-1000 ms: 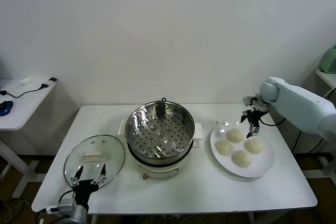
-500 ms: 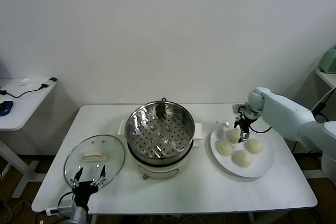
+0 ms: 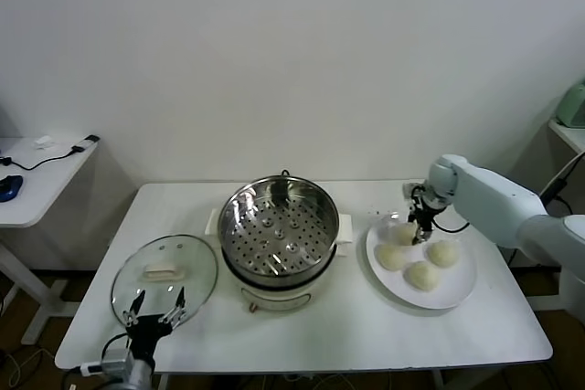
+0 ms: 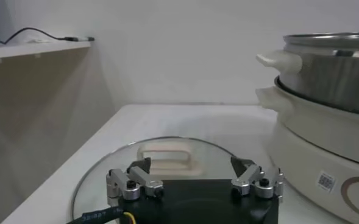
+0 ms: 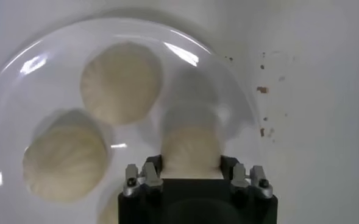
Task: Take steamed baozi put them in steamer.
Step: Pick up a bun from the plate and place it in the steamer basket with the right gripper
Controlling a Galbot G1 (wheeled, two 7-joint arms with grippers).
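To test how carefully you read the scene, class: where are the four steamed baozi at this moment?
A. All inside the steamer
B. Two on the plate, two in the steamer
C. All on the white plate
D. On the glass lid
C: all four steamed baozi lie on the white plate, the right gripper is down at the rear one, and the steamer holds only its perforated tray.

Bright, even overhead light washes the white table, leaving only soft, short shadows. Glare streaks the steamer and the glass lid. In the right wrist view, white highlights arc along the plate rim, the buns look soft-focused, and the camera mount reads as a dark silhouette; the left wrist view is dimmer and hazy.
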